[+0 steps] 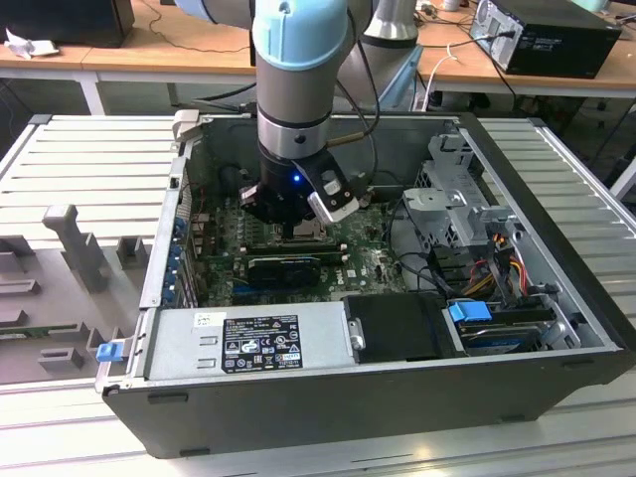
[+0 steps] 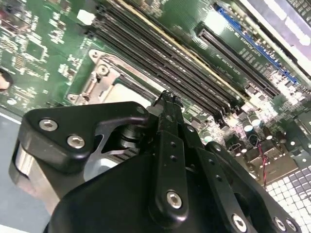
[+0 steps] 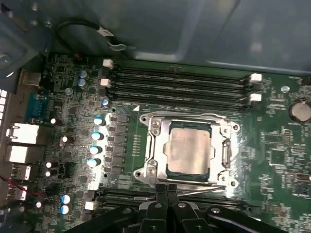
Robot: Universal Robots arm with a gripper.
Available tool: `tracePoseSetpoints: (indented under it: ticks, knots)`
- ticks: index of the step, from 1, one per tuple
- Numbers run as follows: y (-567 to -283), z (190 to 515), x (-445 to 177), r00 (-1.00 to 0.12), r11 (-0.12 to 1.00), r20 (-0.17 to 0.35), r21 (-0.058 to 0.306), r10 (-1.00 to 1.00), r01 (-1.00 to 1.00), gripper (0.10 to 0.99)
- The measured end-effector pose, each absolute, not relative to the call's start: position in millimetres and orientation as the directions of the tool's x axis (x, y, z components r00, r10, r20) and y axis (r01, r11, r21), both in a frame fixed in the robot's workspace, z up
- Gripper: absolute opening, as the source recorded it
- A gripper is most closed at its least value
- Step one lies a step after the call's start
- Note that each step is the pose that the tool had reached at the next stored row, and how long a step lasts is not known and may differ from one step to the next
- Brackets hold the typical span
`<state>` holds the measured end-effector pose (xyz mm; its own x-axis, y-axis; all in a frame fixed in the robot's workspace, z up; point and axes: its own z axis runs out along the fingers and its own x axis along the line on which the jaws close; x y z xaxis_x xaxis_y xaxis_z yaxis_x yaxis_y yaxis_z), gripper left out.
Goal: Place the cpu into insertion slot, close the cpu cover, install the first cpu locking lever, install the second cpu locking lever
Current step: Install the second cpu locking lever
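Black two-finger gripper (image 3: 167,191) is closed with nothing between the fingertips, tips pressed together right at the edge of the square black-framed insertion slot (image 3: 190,149) on the green motherboard (image 3: 279,145). Small square cpu with pale silvery-grey metal face (image 3: 189,145) sits flat in the slot. Thin silvery metal cpu cover frame (image 3: 154,145) lies down around it. In the exterior view the arm's wrist (image 1: 298,189) hangs inside the open black computer case (image 1: 397,397).

One cpu (image 3: 188,150), one cpu cover (image 3: 154,145)
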<state>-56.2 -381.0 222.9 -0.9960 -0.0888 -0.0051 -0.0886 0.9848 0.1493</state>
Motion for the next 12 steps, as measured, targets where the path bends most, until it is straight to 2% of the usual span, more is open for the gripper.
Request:
tracePoseSetpoints:
  ticks: [4,5,7,10,12]
  knots:
    - [-383.0,216.2,-59.2,-0.996,0.982,-0.006,0.165,-0.089,-0.089,0.106]
    - [-384.2,216.0,-59.4,-0.996,0.98,-0.008,0.177,-0.089,-0.089,0.106]
    - [-389.2,215.7,-60.2,-0.996,0.969,-0.013,0.232,-0.088,-0.089,0.106]
    - [-397.6,214.6,-61.2,-0.996,0.959,-0.016,0.27,-0.088,-0.089,0.106]
    - [-402.7,214.0,-62.9,-0.996,0.955,-0.017,0.282,-0.087,-0.089,0.106]
